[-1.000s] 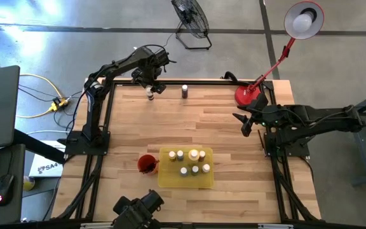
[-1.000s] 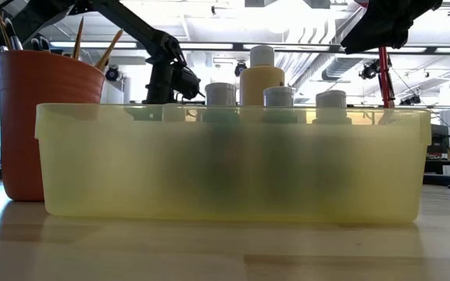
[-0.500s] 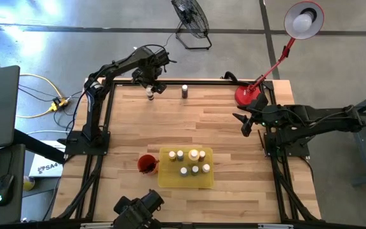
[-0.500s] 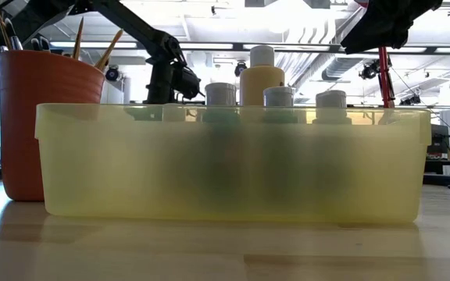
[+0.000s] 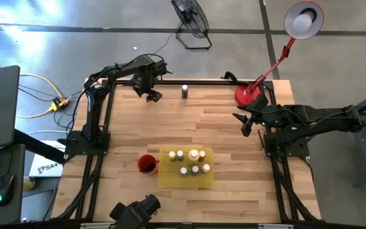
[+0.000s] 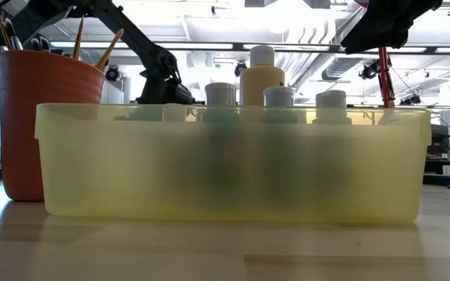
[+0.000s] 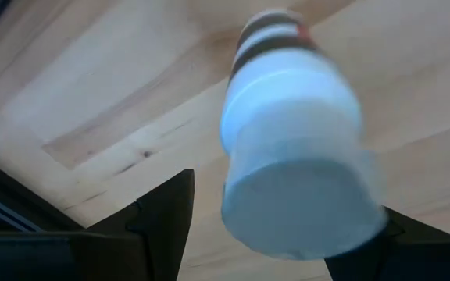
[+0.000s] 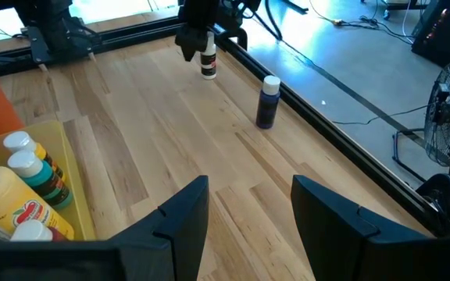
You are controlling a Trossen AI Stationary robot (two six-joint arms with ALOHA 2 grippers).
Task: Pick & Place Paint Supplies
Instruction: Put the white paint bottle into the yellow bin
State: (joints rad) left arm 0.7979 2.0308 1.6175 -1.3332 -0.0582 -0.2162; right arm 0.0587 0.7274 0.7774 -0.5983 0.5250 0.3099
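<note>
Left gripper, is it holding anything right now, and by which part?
Nothing is gripped yet. The open left gripper straddles the pale cap of a small paint bottle standing on the table, with a gap showing beside one finger.

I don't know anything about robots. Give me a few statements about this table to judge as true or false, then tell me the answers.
1. The translucent yellow plastic tray holds several white-capped paint bottles. True.
2. The round red cup is empty. False: thin paintbrushes stand in it.
3. A dark bottle with a white cap stands alone near the table's far edge. True.
4. The right tool grips a bottle. False: it is open and empty, at the table's right side.
5. The left tool is open around a small white-capped bottle near the far edge. True.
</note>
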